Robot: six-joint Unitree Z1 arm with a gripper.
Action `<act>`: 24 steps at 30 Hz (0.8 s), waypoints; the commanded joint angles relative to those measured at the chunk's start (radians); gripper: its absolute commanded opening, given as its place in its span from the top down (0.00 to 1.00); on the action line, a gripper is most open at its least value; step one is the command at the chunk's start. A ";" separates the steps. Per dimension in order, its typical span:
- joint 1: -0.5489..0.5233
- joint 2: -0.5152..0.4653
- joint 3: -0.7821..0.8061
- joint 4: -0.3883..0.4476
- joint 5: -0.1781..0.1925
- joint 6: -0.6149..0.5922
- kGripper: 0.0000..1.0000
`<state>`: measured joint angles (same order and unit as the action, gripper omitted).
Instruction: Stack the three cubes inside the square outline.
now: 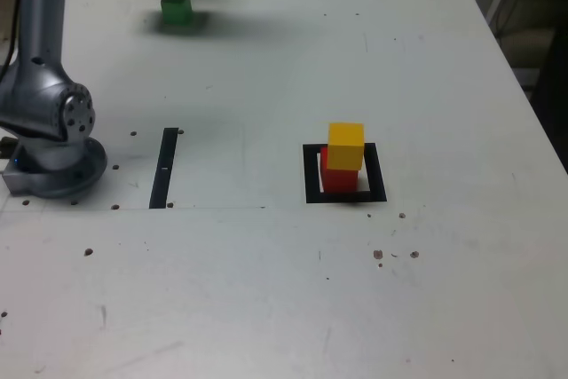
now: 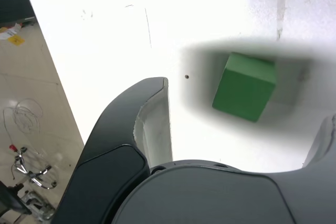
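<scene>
While the gripper [image 2: 247, 124] hangs above the matte green cube [image 2: 244, 86] with curved dark fingers [image 2: 134, 129] spread wide, the yellow cube [image 1: 345, 146] sits on the red cube [image 1: 337, 175] inside the square outline [image 1: 311, 175].

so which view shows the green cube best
The wrist view: the green cube is large and sharp between the open gripper's fingers. The exterior view shows it small and blurry at the table's far edge.

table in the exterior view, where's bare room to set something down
Free: the wide stretch of table nearest the camera, and the middle between the black strip and the square outline. Taken: the outline, holding the yellow cube on the red cube, and the far corner around the green cube.
</scene>
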<state>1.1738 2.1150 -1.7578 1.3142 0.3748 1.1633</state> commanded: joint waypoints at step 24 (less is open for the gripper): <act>0.003 0.125 -0.010 -0.026 -0.023 -0.017 0.55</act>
<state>1.1801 2.2387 -1.7636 1.2911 0.3560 1.1418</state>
